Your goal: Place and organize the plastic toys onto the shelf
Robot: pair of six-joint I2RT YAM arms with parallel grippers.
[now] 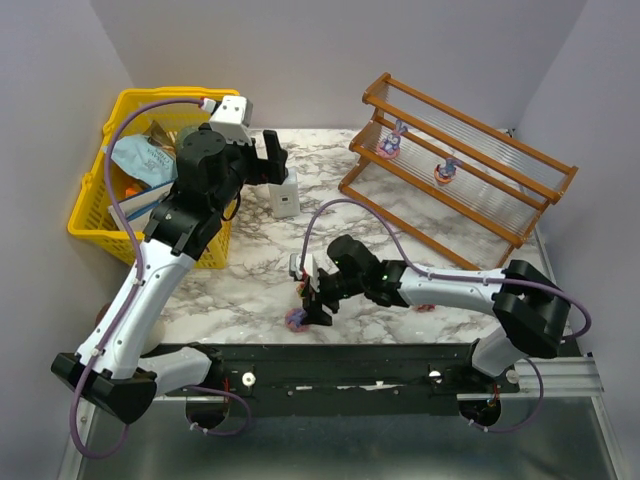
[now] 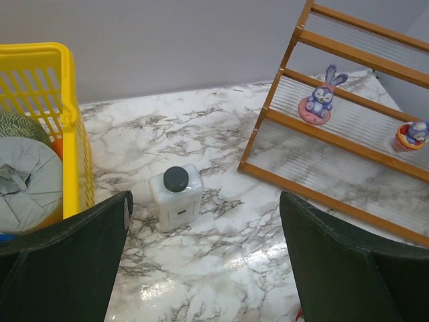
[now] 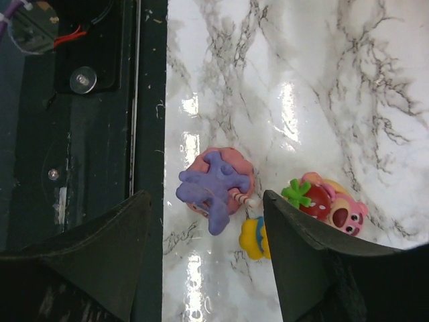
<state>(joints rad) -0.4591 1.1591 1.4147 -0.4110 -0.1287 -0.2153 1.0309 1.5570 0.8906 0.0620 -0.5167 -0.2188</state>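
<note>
The shelf [image 1: 462, 172] stands at the back right with two plastic toys on its lower tier: a purple bunny on a pink base [image 1: 391, 143] and a second small figure [image 1: 446, 170]. Both show in the left wrist view, the bunny [image 2: 320, 100] and the figure [image 2: 412, 134]. My right gripper [image 1: 318, 292] is open and low over the table's near edge, its jaws [image 3: 206, 215] either side of a purple bunny on a pink base [image 3: 216, 182]. A yellow toy [image 3: 253, 238] and a strawberry-pink figure [image 3: 328, 204] lie beside it. My left gripper [image 1: 272, 155] is open and empty.
A white bottle with a black cap [image 1: 286, 195] stands just below my left gripper [image 2: 206, 221]. A yellow mesh basket [image 1: 95, 205] full of packets sits at the back left. A small pink toy [image 1: 424, 307] lies under my right arm. The black base rail [image 1: 330, 370] runs along the near edge.
</note>
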